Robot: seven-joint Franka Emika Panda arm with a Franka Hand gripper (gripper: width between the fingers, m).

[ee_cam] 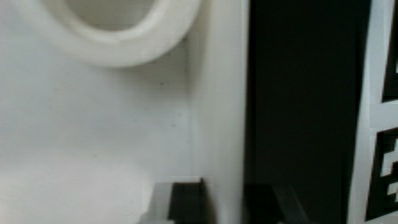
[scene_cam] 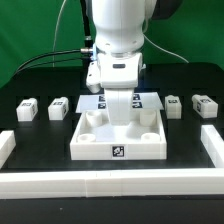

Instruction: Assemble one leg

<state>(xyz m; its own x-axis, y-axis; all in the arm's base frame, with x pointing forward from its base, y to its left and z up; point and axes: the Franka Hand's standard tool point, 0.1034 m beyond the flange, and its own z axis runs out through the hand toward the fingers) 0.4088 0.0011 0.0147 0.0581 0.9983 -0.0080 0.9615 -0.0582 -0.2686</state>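
While the gripper (scene_cam: 118,108) hung over the tray (scene_cam: 90,150), its jaws' state untellable, four legs (scene_cam: 27,108) lay toward the counter's (scene_cam: 40,145) side edges.

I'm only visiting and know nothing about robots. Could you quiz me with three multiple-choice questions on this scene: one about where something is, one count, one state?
1. Where do the legs lie, relative to the tray?
A) two at each side
B) all in front
C) inside it

2. How many legs are there?
A) two
B) four
C) six

3. The tray's sockets in view are:
A) filled
B) empty
C) taped over

Answers: 1 A, a pair lies on the table at either side; 2 B, four tagged blocks show; 3 B, no leg stands in any socket.
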